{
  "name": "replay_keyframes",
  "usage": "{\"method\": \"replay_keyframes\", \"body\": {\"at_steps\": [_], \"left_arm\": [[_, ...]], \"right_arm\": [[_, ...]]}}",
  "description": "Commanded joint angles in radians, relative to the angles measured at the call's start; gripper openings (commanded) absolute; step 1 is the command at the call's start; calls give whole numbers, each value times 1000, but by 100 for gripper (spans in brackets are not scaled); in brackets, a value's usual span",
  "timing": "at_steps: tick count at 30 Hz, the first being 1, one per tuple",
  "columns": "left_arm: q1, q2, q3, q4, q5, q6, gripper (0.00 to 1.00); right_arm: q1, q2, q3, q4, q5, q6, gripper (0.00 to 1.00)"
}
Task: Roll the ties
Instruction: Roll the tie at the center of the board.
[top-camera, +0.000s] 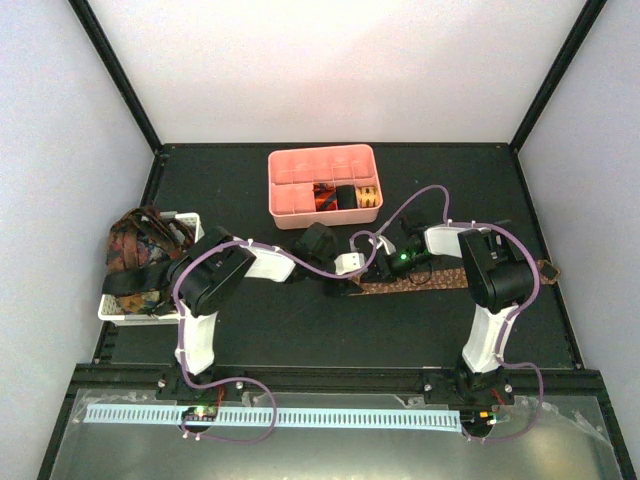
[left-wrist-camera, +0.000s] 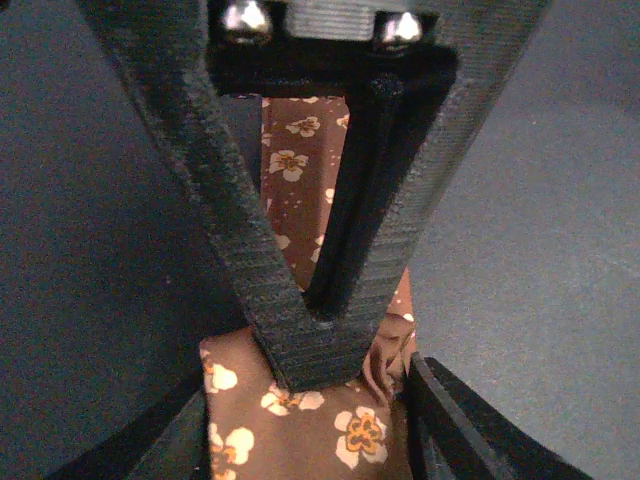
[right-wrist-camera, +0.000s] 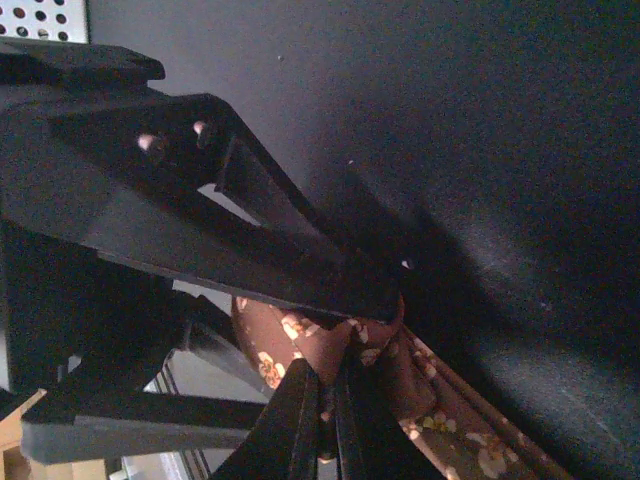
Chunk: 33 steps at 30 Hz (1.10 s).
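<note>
A brown tie with a small flower print (top-camera: 445, 279) lies flat on the black table, running from the centre out to the right. Its left end is gathered into a small roll (left-wrist-camera: 300, 420). My left gripper (left-wrist-camera: 318, 435) has its jaws on either side of this roll, pressing on the fabric. My right gripper (right-wrist-camera: 330, 415) is shut on a fold of the same tie (right-wrist-camera: 285, 340), its jaws nearly touching. In the top view both grippers meet at the tie's left end, the left (top-camera: 348, 272) and the right (top-camera: 384, 266). The right gripper's fingers (left-wrist-camera: 300, 340) show as a closed V in the left wrist view.
A pink compartmented tray (top-camera: 290, 205) stands at the back centre with rolled ties (top-camera: 345, 197) in its right compartments. A white slotted basket (top-camera: 192, 218) at the left edge holds a heap of loose ties (top-camera: 140, 250). Cage walls stand around the table.
</note>
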Motion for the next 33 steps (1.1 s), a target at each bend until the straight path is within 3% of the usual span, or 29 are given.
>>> {"method": "replay_keyframes", "body": {"at_steps": [1,6,8,15,18,20,21,25,30,33], "left_arm": [[2,9,4,-69,-23,5,54],[3,-49,-3,-56,-39,-17,81],[4,-86,-12,-48,-49,-28,98],[19,-285,-76,-36,-16,-44,99],[62,-288,-60,-17,31,-172,99],[90,-205,100,-297,127,-127,99],[100,-167,145,-352,185,-118,99],[83,-233,-61,-28,112,-127,99],[44,-125,30,-165,-2,-61,99],[25,-88,3,-92,-41,-32,99]], "right_arm": [[4,20,-4,4,21,-10,2],[5,24,-10,8,20,-11,2],[5,24,-10,6,21,-13,2],[3,26,-12,7,19,-13,2],[3,30,-10,6,17,-12,1],[3,29,-11,7,18,-14,2],[3,29,-12,8,17,-14,2],[3,32,-12,11,12,-8,2],[3,29,-14,16,7,-1,2],[3,27,-13,12,4,-3,2]]}}
